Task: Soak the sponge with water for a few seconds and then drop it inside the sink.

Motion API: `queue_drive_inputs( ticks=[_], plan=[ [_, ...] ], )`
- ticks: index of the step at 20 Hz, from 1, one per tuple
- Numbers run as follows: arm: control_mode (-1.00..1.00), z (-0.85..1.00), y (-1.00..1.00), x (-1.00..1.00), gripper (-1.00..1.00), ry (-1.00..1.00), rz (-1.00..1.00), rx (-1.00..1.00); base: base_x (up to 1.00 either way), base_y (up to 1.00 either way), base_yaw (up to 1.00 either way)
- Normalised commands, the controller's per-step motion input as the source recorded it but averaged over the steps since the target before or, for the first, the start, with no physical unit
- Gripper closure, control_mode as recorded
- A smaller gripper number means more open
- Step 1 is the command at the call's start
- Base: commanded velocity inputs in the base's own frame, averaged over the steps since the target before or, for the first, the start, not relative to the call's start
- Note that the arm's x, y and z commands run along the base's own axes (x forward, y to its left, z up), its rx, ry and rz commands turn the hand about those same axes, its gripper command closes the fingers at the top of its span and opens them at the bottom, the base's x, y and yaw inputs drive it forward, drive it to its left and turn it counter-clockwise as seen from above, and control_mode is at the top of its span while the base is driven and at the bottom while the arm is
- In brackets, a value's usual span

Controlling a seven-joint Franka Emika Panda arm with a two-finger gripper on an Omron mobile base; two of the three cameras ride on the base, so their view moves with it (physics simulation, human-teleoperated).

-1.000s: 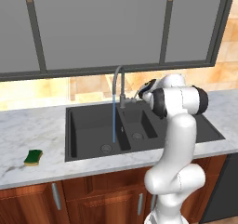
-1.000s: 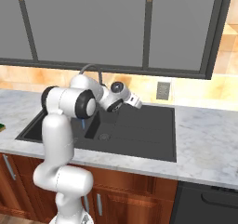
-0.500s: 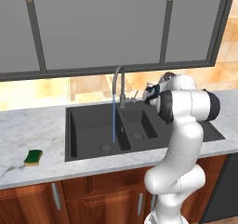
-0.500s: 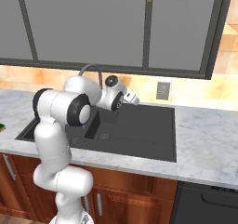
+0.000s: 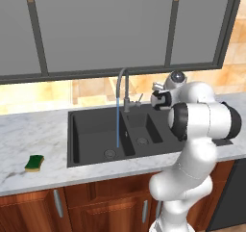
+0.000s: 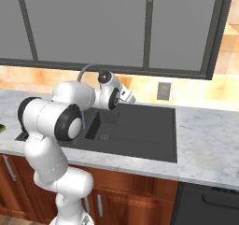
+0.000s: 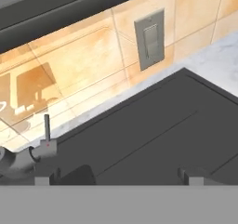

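So your sponge (image 5: 34,162) is sitting on the marble counter (image 5: 33,130) way off to the left of the sink (image 5: 91,130), green side up, well apart from the basin edge and nowhere near the arm. Nothing is touching it.

The water (image 5: 117,122) is running: a thin blue stream drops straight from the gooseneck faucet (image 5: 124,89) into the left basin and lands close to the round drain (image 5: 109,153). The right basin has its own drain (image 5: 141,141), and it looks dry from the left base view.

Your gripper (image 5: 157,94) is up at the back of the sink, just right of the faucet, above the right basin and level with the faucet's base. In the right base view you can see it (image 6: 127,97) poking out past the wrist toward the wall. In the hand view the two fingertips (image 7: 190,175) sit far apart at the bottom, so the jaws are spread wide with nothing between them. That camera is looking across the dark sink floor toward the tiled backsplash (image 7: 83,65), with a wall switch plate (image 7: 150,38) up on the tiles and the faucet's little lever (image 7: 46,131) at lower left
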Motion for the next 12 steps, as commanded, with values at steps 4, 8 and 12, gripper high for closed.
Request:
queue_drive_inputs(
  ticks=[4, 8, 12],
  plan=[
    [-1.00, 0.17, -0.03, -0.47, -1.00, 0.09, 0.00, 0.00, 0.00, 0.00, 0.00],
    [-1.00, 0.17, -0.03, -0.44, -1.00, 0.14, 0.00, 0.00, 0.00, 0.00, 0.00],
    [-1.00, 0.29, -0.05, -0.48, -1.00, 0.10, 0.00, 0.00, 0.00, 0.00, 0.00]
  ],
)
